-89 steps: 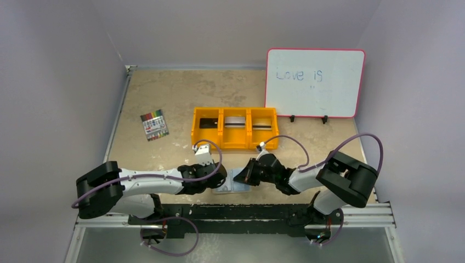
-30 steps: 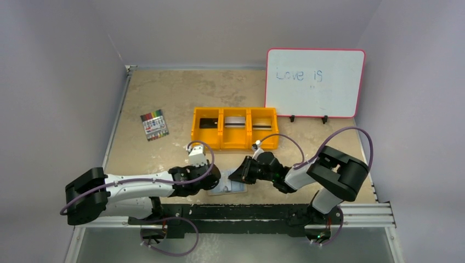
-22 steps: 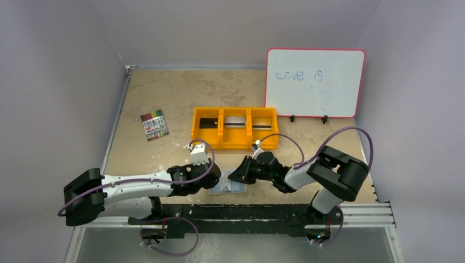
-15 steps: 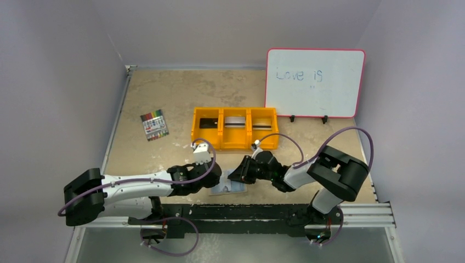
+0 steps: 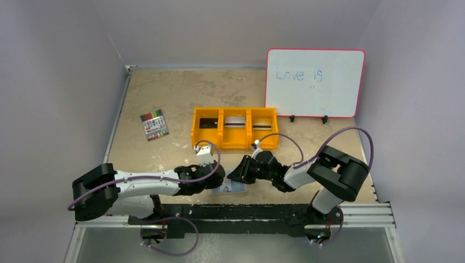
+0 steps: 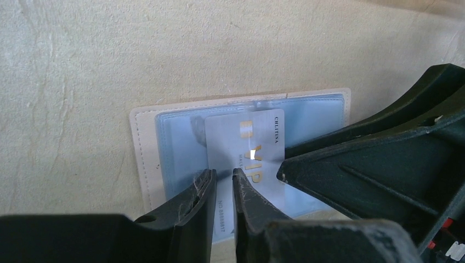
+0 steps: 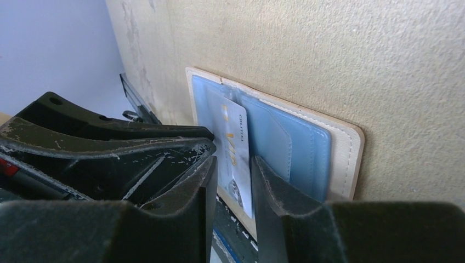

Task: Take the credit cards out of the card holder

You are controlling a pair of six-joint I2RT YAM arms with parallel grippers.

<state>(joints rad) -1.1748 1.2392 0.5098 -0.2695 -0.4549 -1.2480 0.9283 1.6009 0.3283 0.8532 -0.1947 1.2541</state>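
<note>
1. Top external view, far left: a pack of coloured markers (image 5: 154, 125) lies flat on the beige table (image 5: 175, 93), well apart from everything else.
2. In front of it, the left arm (image 5: 148, 183) reaches low along the near edge. The left gripper (image 5: 217, 185) is down at the left side of the card holder (image 5: 233, 189).
3. The card holder lies open and flat near the table's front edge, between the two grippers. Its light blue inner panels face up inside a pale stitched border.
4. In the left wrist view, a silvery card (image 6: 245, 147) marked VIP sticks partway out of a pocket. The left gripper (image 6: 222, 178) has its fingers close together, with only a thin slit between them, and the tips sit over the card's near end. They are not pinching the card yet.
5. Just right of the holder, the right gripper (image 5: 232, 176) comes in low from the right, its tip at the holder. In the right wrist view, the right gripper (image 7: 233, 164) has its fingers narrowly apart, with the card's edge showing in the gap. They are not gripping it.
6. Behind the holder stands an orange three-compartment tray (image 5: 234, 143). Each compartment holds a flat dark or grey item too small to identify.
7. Far right, a red-framed whiteboard (image 5: 315, 83) stands upright at the back, with faint blue writing on it.
</note>
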